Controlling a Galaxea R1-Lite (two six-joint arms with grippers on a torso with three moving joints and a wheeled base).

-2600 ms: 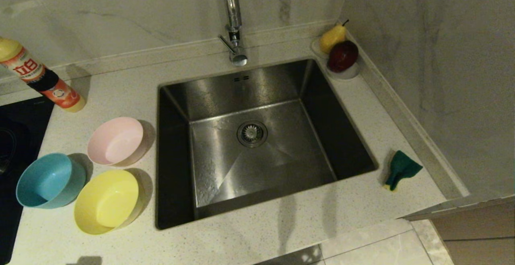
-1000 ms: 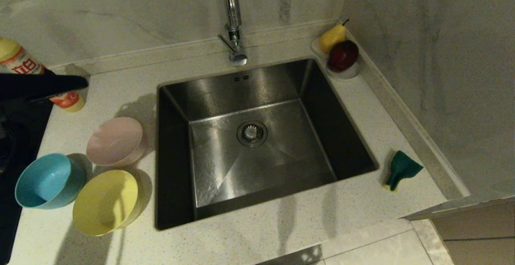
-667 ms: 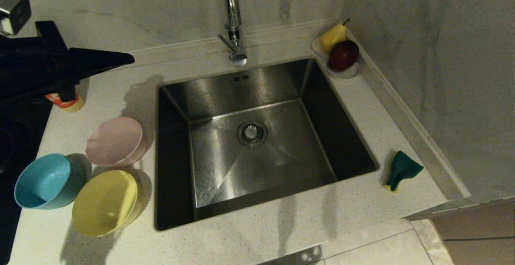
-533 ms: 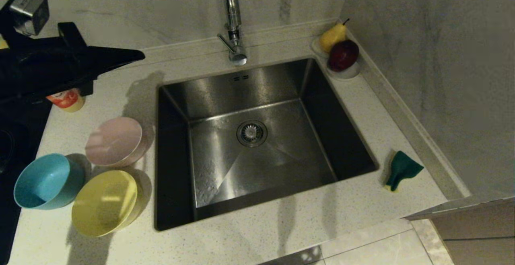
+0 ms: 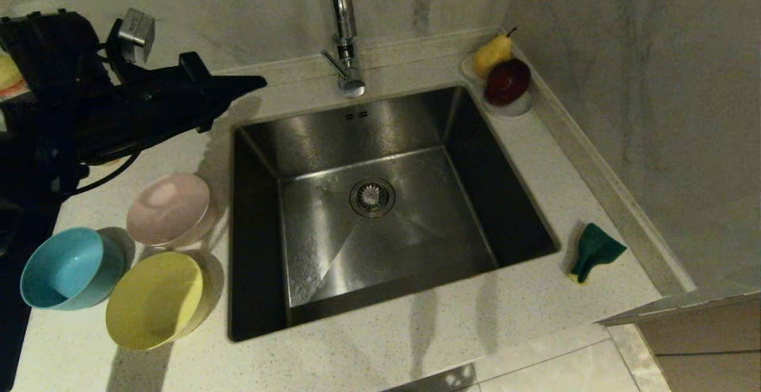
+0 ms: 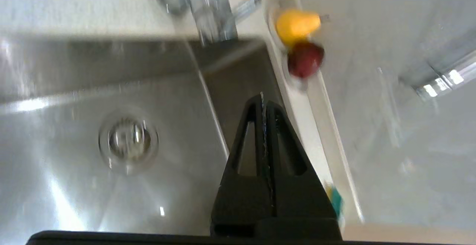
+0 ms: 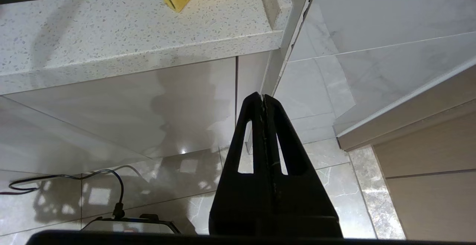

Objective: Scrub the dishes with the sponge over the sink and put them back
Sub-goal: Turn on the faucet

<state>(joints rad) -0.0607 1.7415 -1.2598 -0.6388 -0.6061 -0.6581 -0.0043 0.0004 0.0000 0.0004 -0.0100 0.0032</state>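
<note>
One bottle (image 5: 9, 77) behind left arm.

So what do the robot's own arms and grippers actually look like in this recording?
The left arm is matt black, bulky, with black cables looping beside it and a small silver box-shaped module mounted on the wrist. The left gripper ends in two black wedge-shaped fingers with triangular cut-outs, tapering to a point. The right gripper looks identical: black, tapered, slotted fingers. No markings are visible.

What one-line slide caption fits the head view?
Shut left gripper above countertop beside sink; bowls, sponge untouched.
</note>
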